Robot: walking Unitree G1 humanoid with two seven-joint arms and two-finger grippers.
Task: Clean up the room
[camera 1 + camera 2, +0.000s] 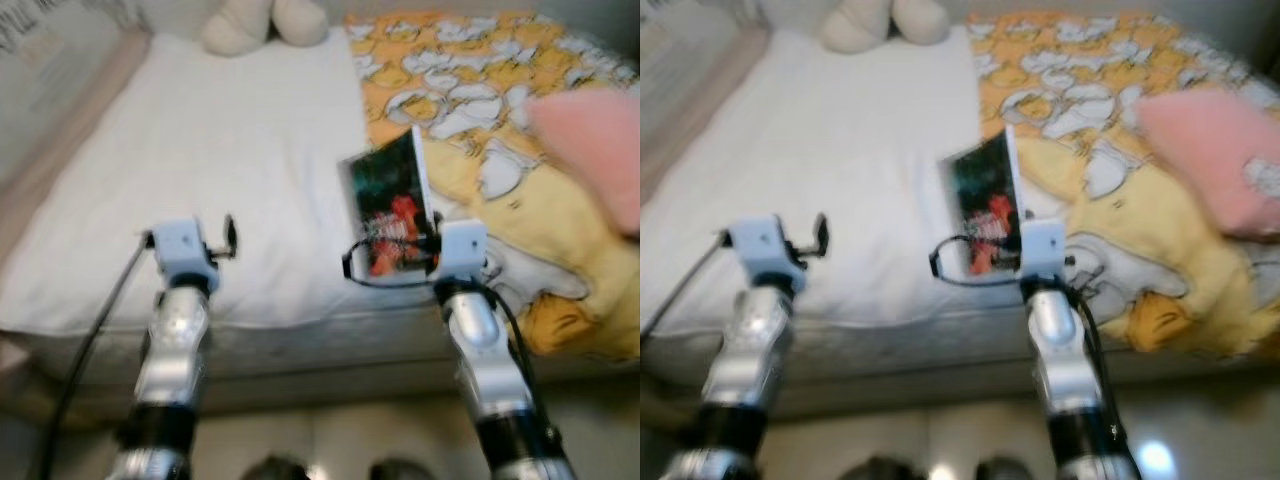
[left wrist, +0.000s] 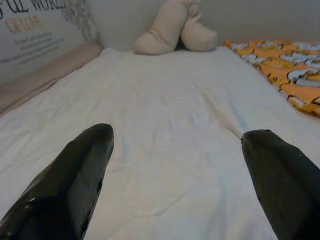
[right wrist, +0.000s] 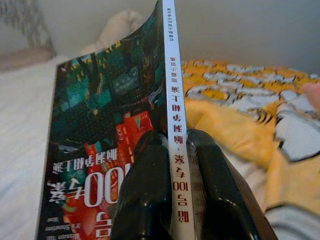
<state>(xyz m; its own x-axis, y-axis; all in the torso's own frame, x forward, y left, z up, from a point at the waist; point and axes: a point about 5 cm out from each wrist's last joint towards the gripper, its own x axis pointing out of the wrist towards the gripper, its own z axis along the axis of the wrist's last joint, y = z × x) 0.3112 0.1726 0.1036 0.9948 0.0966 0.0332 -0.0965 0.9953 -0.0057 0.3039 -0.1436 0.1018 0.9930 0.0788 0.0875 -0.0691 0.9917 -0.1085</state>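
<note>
we see a white bed sheet of matt woven cloth, lightly creased. beside it the yellow and orange quilt looks like soft printed cloth, puffy and dull. the cream plush toy has a smooth, velvety fabric skin, and the pink pillow seems fuzzy cloth too. the book has a glossy paper cover in dark green and red with a smooth white spine; the right gripper pinches it with shiny black plastic fingers. the left gripper has matt black fingers. our arms are polished silver metal with white plastic wrist housings.
</note>
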